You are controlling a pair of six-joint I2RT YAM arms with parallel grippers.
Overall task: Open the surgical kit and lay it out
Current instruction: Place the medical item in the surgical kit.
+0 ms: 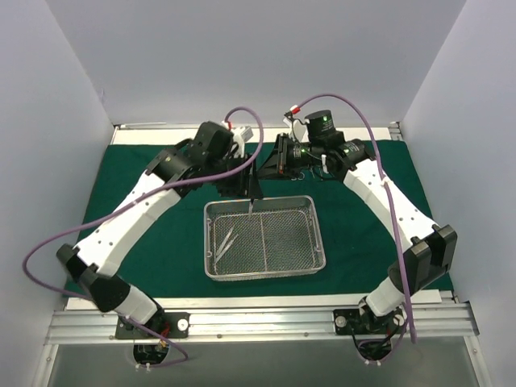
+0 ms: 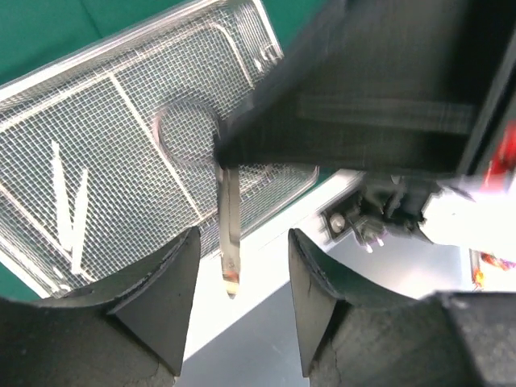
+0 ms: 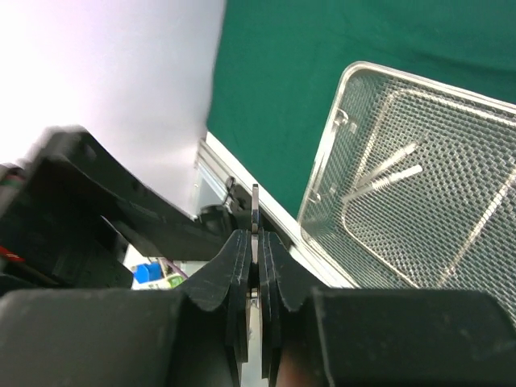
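Hanging instrument (image 1: 252,207) above tray (image 1: 317,238) rim

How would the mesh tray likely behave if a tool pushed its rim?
The mesh tray looks rigid, framed in wire, so it would probably slide whole, not flex. Open mesh suggests it is light, and it might bunch the green cloth. The loose tweezers inside would likely shift.

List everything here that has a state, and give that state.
Green cloth: unfolded, spread flat on the table.
Wire-mesh tray: upright on the cloth, open-topped.
Tweezers: lying in the tray's left half.
Steel instrument: held in the air, hanging tip down.
Right gripper: shut on the steel instrument.
Left gripper: open, one finger on each side of the instrument, not gripping it.
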